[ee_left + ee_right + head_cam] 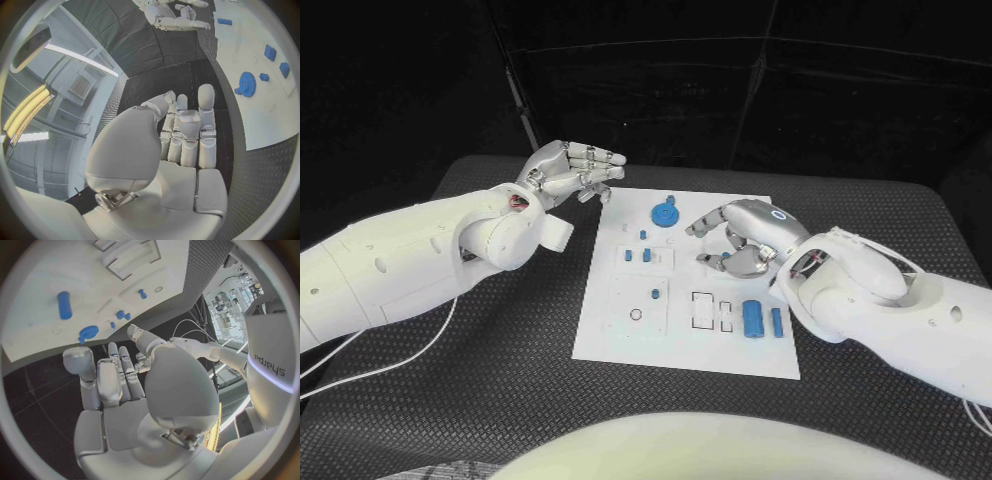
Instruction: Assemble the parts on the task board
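The white task board [687,335] lies in the middle of the table. A blue gear [666,213] stands near its far edge, with small blue parts [636,255] just in front of it. One small part [655,294] sits lower down, and two blue cylinders [754,319] lie near the right edge. My left hand [574,172] hovers off the board's far left corner, its fingers loosely bent and holding nothing. My right hand [744,235] hangs over the board's far right part, beside the gear, also holding nothing. The gear [247,82] and the board [262,120] appear past my left hand [181,135].
The board rests on a black textured mat [488,380] with free room on both sides. White cables [387,360] trail from the left arm across the mat. Outlined slots [714,313] are drawn on the board near the cylinders.
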### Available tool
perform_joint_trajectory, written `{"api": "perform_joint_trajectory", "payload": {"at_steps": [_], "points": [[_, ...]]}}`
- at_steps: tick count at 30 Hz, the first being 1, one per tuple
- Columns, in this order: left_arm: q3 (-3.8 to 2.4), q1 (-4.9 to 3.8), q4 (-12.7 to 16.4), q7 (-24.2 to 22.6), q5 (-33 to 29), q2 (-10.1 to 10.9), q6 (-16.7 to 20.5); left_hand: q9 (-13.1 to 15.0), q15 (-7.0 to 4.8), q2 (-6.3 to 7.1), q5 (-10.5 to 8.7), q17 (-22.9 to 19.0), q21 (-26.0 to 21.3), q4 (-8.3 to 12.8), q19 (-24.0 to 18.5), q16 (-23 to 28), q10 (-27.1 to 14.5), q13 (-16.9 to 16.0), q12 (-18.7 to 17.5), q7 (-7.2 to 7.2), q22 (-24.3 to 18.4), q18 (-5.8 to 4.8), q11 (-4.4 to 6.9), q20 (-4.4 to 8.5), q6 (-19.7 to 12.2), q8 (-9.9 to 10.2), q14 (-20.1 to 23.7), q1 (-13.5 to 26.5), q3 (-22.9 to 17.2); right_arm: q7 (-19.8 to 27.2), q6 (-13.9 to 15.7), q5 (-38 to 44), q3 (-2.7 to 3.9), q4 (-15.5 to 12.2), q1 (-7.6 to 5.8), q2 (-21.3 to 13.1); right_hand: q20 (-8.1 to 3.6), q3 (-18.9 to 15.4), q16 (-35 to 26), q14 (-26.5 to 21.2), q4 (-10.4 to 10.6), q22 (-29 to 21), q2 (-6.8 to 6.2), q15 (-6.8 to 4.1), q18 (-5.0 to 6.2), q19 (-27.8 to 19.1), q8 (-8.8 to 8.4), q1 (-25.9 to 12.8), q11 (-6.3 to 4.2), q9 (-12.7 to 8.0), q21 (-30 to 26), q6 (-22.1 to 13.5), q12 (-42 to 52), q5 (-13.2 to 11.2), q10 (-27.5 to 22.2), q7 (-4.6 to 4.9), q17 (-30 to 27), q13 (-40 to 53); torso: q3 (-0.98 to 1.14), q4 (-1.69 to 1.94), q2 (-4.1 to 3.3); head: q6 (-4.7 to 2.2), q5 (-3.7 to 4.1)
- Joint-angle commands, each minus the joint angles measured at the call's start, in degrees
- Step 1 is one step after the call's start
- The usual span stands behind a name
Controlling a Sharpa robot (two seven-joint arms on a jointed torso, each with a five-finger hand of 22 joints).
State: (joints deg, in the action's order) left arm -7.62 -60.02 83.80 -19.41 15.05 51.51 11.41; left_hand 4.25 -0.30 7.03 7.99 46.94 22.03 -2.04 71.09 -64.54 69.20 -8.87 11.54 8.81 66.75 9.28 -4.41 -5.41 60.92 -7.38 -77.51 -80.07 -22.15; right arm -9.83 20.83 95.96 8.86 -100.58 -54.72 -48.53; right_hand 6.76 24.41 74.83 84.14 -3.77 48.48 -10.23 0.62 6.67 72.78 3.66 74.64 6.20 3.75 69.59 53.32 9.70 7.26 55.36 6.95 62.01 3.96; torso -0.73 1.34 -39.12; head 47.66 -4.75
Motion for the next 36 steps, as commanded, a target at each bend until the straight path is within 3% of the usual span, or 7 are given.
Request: {"api": "perform_joint_trajectory", "payload": {"at_steps": [1, 5, 8, 13, 21, 28, 36], "points": [[-0.03, -0.07, 0.17, -0.07, -0.27, -0.08, -0.94, -0.09, 0.06, -0.41, 0.18, 0.00, -0.25, 0.03, -0.18, 0.28, -0.48, -0.07, 0.19, 0.01, -0.06, 1.05, 0.06, -0.18, -0.57, 0.19, 0.17, 0.04, 0.22, -3.66, -3.86, -1.30, 0.74, 0.46, -0.15, -0.97, 0.03, -3.84, -0.23, 0.09, 0.78, -0.40, -0.23, 0.45, 0.78, 0.04, -0.07, 0.14, 0.03, 0.00, -0.48, -1.25, 1.10, 0.04, -1.37, -0.69, -0.22, 0.14, -0.06, 0.13, -0.09, -0.29, 0.56], [-0.02, -0.07, 0.17, -0.05, -0.27, -0.14, -0.99, -0.08, 0.07, -0.42, 0.18, -0.08, -0.32, 0.03, -0.19, 0.32, -0.48, -0.08, 0.22, 0.00, -0.09, 1.06, 0.07, -0.19, -0.56, 0.18, 0.20, 0.05, 0.24, -6.43, -8.75, 0.22, 1.44, 1.55, -0.28, -1.80, 0.30, -14.42, -0.48, -0.11, 3.87, -1.33, 1.02, 0.72, 0.87, 0.02, 0.09, 2.97, 0.39, 0.10, -1.31, -3.11, 3.76, 0.12, -4.71, -1.89, -0.89, 0.22, -0.06, 0.18, -0.08, -0.31, 0.69], [-0.01, -0.07, 0.14, 0.01, -0.27, -0.19, -1.10, -0.08, 0.07, -0.43, 0.18, -0.11, -0.35, 0.03, -0.20, 0.34, -0.48, -0.09, 0.23, 0.00, -0.10, 1.07, 0.07, -0.19, -0.55, 0.17, 0.21, 0.05, 0.24, -7.76, -12.55, 1.41, 1.66, 2.24, -0.32, -1.90, 0.43, -21.42, -0.62, -0.24, 9.04, -2.01, 1.17, 1.00, 1.00, -0.01, 0.09, 6.86, 0.59, 0.11, -1.85, -3.55, 6.37, 0.40, -7.12, -2.52, -1.35, 0.24, -0.04, 0.17, -0.13, -0.29, 0.72], [-0.01, -0.07, 0.02, 0.14, -0.27, -0.24, -1.31, -0.09, 0.08, -0.40, 0.16, -0.17, -0.45, 0.00, -0.21, 0.38, -0.51, -0.11, 0.28, 0.03, -0.15, 1.08, 0.05, -0.20, -0.58, 0.18, 0.23, 0.13, 0.32, -8.82, -16.82, 1.87, 1.78, 2.81, -0.32, -1.68, 0.49, -24.51, -0.81, -0.39, 14.41, -2.56, 0.27, 0.93, 0.98, -0.07, 0.09, 9.66, 0.52, 0.13, -2.25, -3.70, 8.87, 0.35, -8.49, -2.61, -1.91, 0.20, 0.02, 0.08, -0.11, -0.23, 0.60], [-0.01, -0.07, -0.10, 0.19, -0.27, -0.29, -1.45, -0.09, 0.08, -0.40, 0.16, -0.17, -0.45, 0.00, -0.21, 0.38, -0.51, -0.11, 0.28, 0.03, -0.15, 1.08, 0.05, -0.20, -0.58, 0.18, 0.23, 0.13, 0.32, -9.18, -19.56, 1.21, 1.81, 3.55, -0.32, -0.79, 0.23, -24.79, -0.57, -0.19, 16.71, -2.56, 1.45, 0.55, 0.99, 0.17, 0.43, 11.59, 0.08, 0.29, -2.25, -2.06, 11.34, 0.23, -7.41, -1.52, -1.70, 0.28, 0.00, 0.13, -0.12, -0.14, 0.66], [-0.01, -0.07, -0.18, 0.18, -0.27, -0.38, -1.50, -0.09, 0.08, -0.40, 0.16, -0.17, -0.45, 0.00, -0.21, 0.38, -0.51, -0.11, 0.28, 0.03, -0.15, 1.08, 0.05, -0.20, -0.58, 0.18, 0.23, 0.13, 0.32, -8.24, -18.17, 0.70, 1.80, 4.63, -0.30, 0.43, -0.96, -20.96, -0.25, 0.54, 14.95, 0.14, 6.02, -0.86, 0.51, 2.07, 1.55, 14.19, -1.48, 0.55, -0.60, 3.31, 13.30, -1.96, -0.41, 0.98, -1.09, -0.28, 0.06, 0.12, -0.11, -0.08, 0.62], [0.00, -0.07, -0.28, 0.20, -0.27, -0.48, -1.57, -0.09, 0.08, -0.40, 0.16, -0.17, -0.45, 0.00, -0.21, 0.38, -0.51, -0.11, 0.28, 0.03, -0.15, 1.08, 0.05, -0.20, -0.58, 0.18, 0.23, 0.13, 0.32, -7.34, -17.57, 0.13, 1.78, 5.56, -0.29, 1.48, -1.47, -17.09, 0.24, 1.02, 15.04, 2.26, 6.86, -1.27, 0.13, 3.20, 0.93, 14.91, -1.87, 0.19, 0.69, 5.63, 9.73, -3.09, 5.10, 1.04, -0.19, -0.52, 0.07, 0.10, -0.20, 0.03, 0.57]]}}
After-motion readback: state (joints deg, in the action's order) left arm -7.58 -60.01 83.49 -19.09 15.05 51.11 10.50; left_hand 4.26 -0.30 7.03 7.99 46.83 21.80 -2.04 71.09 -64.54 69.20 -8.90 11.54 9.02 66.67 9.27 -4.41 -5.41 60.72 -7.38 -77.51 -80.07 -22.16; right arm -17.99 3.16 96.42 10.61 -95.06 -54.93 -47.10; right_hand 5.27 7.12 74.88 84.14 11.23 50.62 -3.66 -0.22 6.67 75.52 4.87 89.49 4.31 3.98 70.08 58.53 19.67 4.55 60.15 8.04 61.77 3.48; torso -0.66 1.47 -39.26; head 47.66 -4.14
